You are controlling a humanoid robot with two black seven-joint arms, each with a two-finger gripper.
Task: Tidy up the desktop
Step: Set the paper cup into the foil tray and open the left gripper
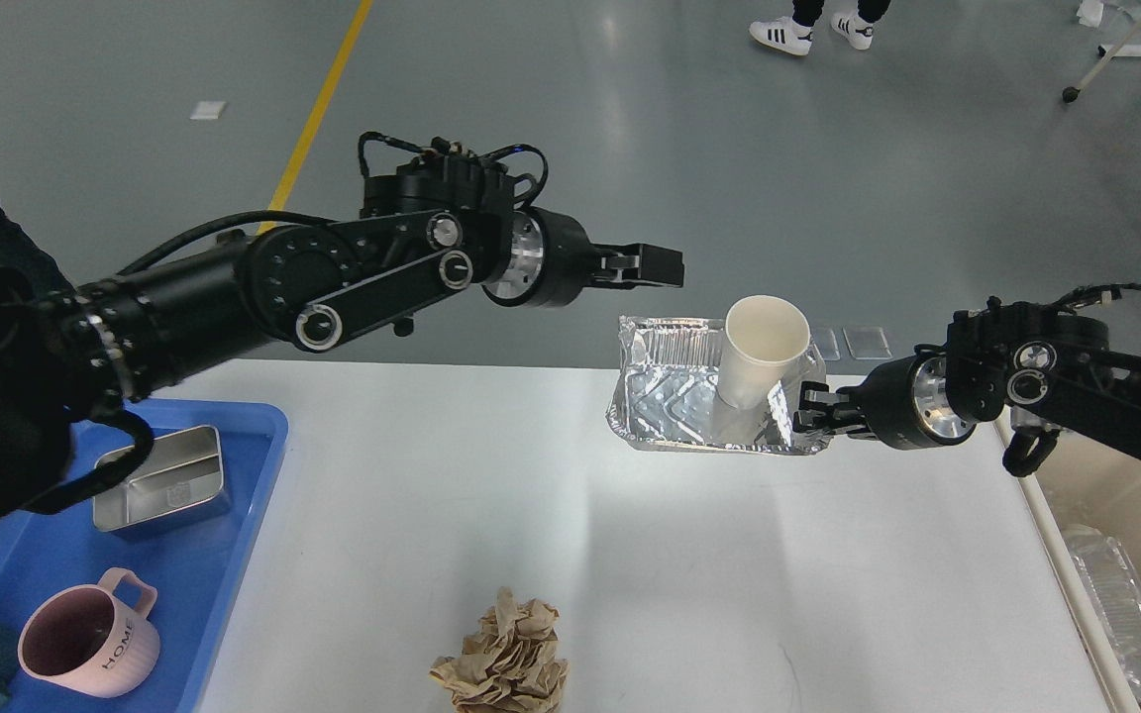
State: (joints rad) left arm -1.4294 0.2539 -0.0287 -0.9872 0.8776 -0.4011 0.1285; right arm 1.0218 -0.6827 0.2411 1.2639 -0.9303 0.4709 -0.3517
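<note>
The white desktop (630,555) fills the lower middle of the head view. A foil tray (674,396) is held up above it with a white paper cup (764,352) standing inside it, tilted slightly. My left gripper (645,265) hangs above and to the left of the cup, empty, with its jaws apart. My right gripper (808,416) is shut on the foil tray's right rim. A ball of crumpled brown paper (501,659) lies near the front edge.
A blue tray (214,564) at the left holds a metal tin (162,480) and a pink mug (85,644). A beige bin (1076,475) at the right holds a clear container (1120,614). A person's feet (808,30) stand on the floor beyond.
</note>
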